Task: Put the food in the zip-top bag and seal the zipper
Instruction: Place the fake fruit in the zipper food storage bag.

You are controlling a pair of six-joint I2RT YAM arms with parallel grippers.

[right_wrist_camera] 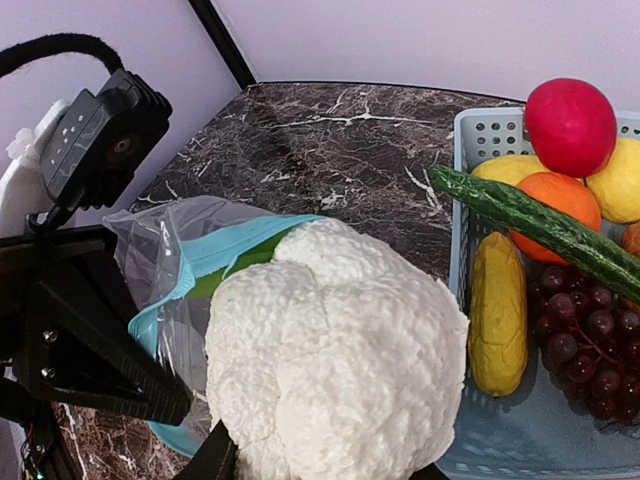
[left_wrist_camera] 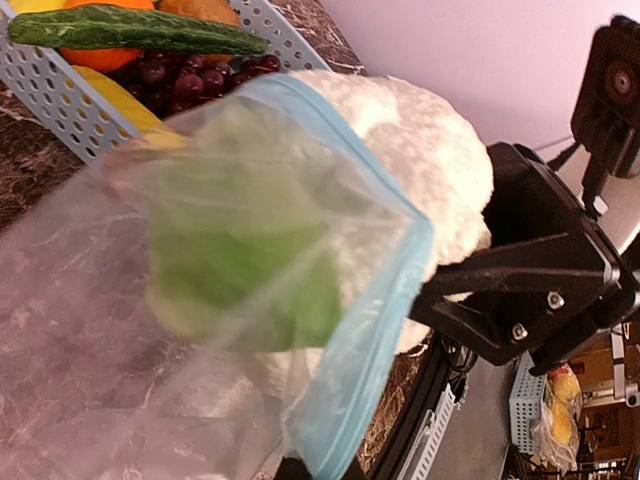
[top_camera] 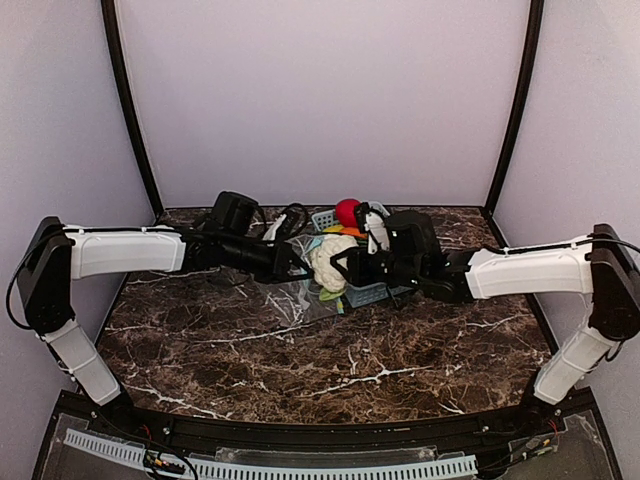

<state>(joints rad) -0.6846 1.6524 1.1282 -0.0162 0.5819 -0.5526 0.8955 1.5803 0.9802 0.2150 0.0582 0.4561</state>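
White cauliflower [right_wrist_camera: 330,350] at clear zip-top bag [left_wrist_camera: 100,350] mouth, blue zipper [left_wrist_camera: 400,290] open.

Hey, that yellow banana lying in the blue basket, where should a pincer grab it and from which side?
Grip the banana across its narrow middle, coming straight down from above. It lies flat along the basket wall, with the cucumber crossing by its far end and grapes close on its other side, so likely only the top is free.

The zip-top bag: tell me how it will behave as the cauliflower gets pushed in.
Likely floppy: the zip-top bag is thin, wrinkled film that sags around the green piece inside. Its mouth probably won't stay open unaided; the zipper rim bends against the cauliflower. The glossy film may slip in a light pinch.
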